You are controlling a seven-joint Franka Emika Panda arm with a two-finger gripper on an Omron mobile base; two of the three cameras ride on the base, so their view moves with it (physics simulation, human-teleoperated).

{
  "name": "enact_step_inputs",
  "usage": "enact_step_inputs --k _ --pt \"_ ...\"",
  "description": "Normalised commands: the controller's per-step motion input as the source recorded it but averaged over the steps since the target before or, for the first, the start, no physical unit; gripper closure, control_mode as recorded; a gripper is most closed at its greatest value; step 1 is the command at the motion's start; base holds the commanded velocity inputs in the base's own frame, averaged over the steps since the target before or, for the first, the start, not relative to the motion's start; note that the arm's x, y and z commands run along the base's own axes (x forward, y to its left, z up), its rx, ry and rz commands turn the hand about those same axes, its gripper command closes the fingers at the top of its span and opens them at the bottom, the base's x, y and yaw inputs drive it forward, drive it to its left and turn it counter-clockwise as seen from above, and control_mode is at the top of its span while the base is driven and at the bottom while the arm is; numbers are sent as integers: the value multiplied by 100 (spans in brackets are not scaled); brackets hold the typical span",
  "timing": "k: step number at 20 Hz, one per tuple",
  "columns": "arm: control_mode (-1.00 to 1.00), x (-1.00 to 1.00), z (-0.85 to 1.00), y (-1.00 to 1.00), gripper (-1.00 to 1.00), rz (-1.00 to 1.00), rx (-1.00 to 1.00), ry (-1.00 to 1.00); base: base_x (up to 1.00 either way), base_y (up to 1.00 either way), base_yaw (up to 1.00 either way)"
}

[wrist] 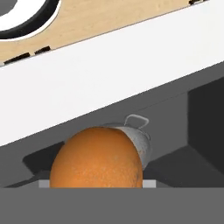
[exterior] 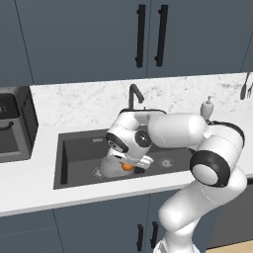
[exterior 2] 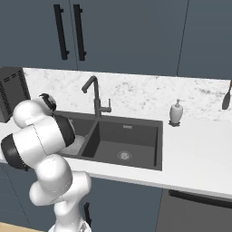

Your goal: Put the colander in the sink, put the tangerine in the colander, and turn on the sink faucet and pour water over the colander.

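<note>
**Hovering over the sink with the fruit in hand**

Reaching down into the left basin of the sink [exterior: 74, 148], the arm has its jaws closed on the tangerine [exterior: 127, 167], which sits just below centre in the left base view, right over the colander [exterior: 109, 167]. From where I stand the fruit looks to be at the colander's rim or just above it; whether it touches the metal I cannot tell.

Through the hand view the tangerine [wrist: 97, 159] bulks large at the bottom centre, with the colander [wrist: 139, 139] and one loop handle peeking out behind it to the right, against the dark sink wall [wrist: 205, 113].

In the right base view the sink faucet [exterior 2: 94, 96] stands upper centre behind the divider between the basins, spout curving to the left. A white soap dispenser [exterior 2: 176, 113] sits on the countertop [exterior 2: 195, 149] right of the sink. A sliver of the colander [exterior 2: 78, 143] shows beside the arm's elbow at centre left.
</note>
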Motion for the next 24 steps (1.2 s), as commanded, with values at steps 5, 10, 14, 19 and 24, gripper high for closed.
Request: enact_step_inputs --k 5,10,14,19,24 --pt "-100 33 78 37 100 0 -47 20 0 0 0" --pt "-100 79 51 55 100 0 -33 43 0 0 0" --pt "-100 87 41 28 100 0 -27 56 0 0 0" --pt "-100 55 5 20 100 -13 -33 23 0 0 0" --pt "-100 45 2 43 100 -19 -35 11 0 0 0"
